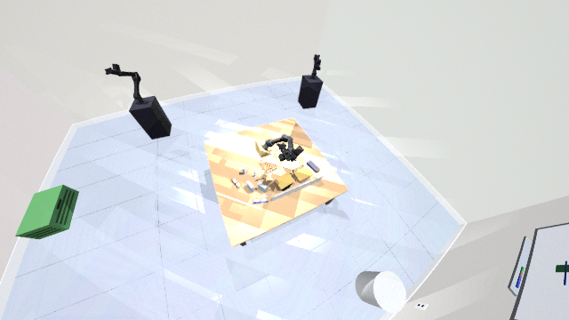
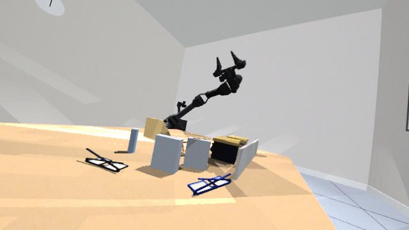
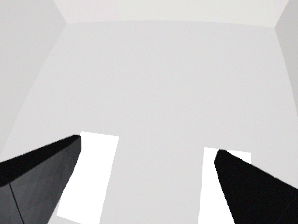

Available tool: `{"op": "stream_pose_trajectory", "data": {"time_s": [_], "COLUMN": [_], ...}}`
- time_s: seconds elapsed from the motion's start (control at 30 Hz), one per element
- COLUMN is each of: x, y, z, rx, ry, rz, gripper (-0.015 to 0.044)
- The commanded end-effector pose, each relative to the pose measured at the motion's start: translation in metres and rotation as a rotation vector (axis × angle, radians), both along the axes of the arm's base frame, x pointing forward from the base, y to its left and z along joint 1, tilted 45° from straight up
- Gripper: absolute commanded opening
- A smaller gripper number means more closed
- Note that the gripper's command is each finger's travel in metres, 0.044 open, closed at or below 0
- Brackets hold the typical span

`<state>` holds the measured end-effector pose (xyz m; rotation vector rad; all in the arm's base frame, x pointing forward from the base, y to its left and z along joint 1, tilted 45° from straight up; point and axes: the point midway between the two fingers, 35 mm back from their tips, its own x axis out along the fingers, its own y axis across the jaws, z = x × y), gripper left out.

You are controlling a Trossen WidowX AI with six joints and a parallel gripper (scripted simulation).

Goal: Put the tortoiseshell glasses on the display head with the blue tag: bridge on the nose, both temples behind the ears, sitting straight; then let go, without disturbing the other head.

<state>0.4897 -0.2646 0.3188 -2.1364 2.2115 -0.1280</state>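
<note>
My gripper (image 2: 225, 54) (image 3: 150, 150) is open and empty, raised high above the table with its fingers pointing up. Only wall and ceiling surfaces show between the fingers in the wrist view. A thin brown outline (image 1: 268, 167) lies near the arm in the top view; it may be the tortoiseshell glasses, but it is too small to tell. Thin brown lines also show behind the grey blocks in the exterior view. I cannot make out either display head or the blue tag for certain.
Black glasses (image 2: 107, 163) and blue glasses (image 2: 209, 184) lie on the table (image 2: 128, 188). Two grey blocks (image 2: 167, 154) (image 2: 197, 154), a grey cylinder (image 2: 133, 140), a tan wedge (image 2: 153, 128), dark boxes with yellow tops (image 2: 225, 151) and a long pale panel (image 2: 246, 159) stand there.
</note>
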Motion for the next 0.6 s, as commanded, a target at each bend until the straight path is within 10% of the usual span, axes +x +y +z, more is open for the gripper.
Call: {"op": "stream_pose_trajectory", "data": {"time_s": [0.0,0.23,0.57], "x": [0.000,0.000,0.041], "y": [0.000,0.000,-0.005], "z": [0.000,0.000,-0.108], "rx": [0.000,0.000,0.312], "ry": [0.000,0.000,-0.394], "rz": [0.000,0.000,0.309], "gripper": [0.0426,0.0440,0.0200]}}
